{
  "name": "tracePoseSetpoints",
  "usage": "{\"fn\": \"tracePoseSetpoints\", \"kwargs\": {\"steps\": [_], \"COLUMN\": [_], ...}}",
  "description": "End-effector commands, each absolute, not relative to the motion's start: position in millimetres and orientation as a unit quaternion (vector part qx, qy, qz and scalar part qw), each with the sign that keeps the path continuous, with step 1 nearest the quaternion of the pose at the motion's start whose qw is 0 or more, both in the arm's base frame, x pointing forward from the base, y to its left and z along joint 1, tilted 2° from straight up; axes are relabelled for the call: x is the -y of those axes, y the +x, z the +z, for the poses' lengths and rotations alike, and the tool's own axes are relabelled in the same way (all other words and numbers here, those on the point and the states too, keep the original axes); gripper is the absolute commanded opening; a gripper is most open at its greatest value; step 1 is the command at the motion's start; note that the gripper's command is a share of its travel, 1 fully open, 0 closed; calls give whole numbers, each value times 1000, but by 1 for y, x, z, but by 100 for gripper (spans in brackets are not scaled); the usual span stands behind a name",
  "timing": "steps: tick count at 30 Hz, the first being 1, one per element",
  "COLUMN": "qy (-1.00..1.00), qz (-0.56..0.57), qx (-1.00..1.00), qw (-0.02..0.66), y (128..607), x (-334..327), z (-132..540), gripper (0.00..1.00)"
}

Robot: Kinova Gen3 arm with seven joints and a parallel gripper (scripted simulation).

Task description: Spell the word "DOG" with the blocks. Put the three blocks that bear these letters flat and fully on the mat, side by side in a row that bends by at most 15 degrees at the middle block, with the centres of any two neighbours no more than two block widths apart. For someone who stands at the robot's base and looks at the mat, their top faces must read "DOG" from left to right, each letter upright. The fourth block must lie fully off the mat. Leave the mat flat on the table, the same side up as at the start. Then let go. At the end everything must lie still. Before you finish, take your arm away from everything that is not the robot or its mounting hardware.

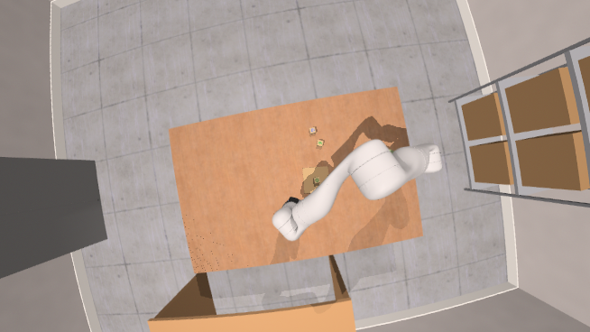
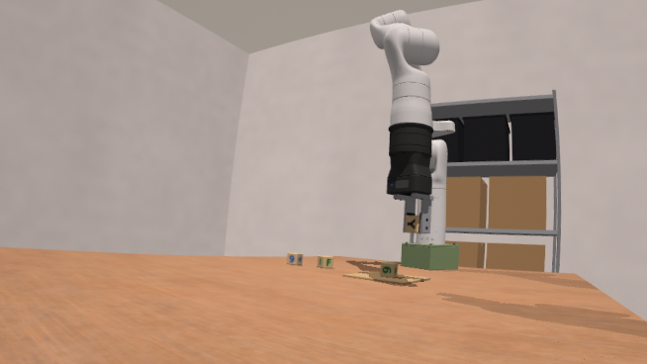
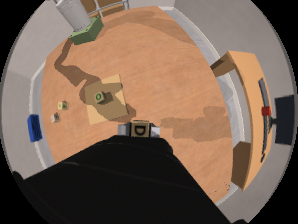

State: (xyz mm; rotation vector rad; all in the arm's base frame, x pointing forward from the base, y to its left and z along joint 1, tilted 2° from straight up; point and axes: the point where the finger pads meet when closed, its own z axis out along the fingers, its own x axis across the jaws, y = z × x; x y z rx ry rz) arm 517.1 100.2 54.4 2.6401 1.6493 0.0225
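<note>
1. The gripper (image 2: 412,213) hangs high above the table (image 2: 198,317), its fingers clamped on a block (image 2: 412,224).
2. One block (image 2: 389,270) lies on the mat (image 2: 363,277).
3. Two blocks (image 2: 295,259) (image 2: 324,262) stand on the table, off the mat, near each other.
</note>
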Motion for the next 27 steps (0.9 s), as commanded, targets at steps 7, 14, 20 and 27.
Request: {"fn": "tracePoseSetpoints", "kwargs": {"steps": [7, 14, 20, 27], "qy": [888, 946, 982, 995], "qz": [7, 8, 10, 13], "qx": [-460, -324, -190, -96], "qw": [15, 14, 12, 11], "y": [496, 462, 433, 413], "x": [-96, -86, -75, -65], "z": [57, 56, 57, 58], "gripper": [57, 57, 57, 57]}}
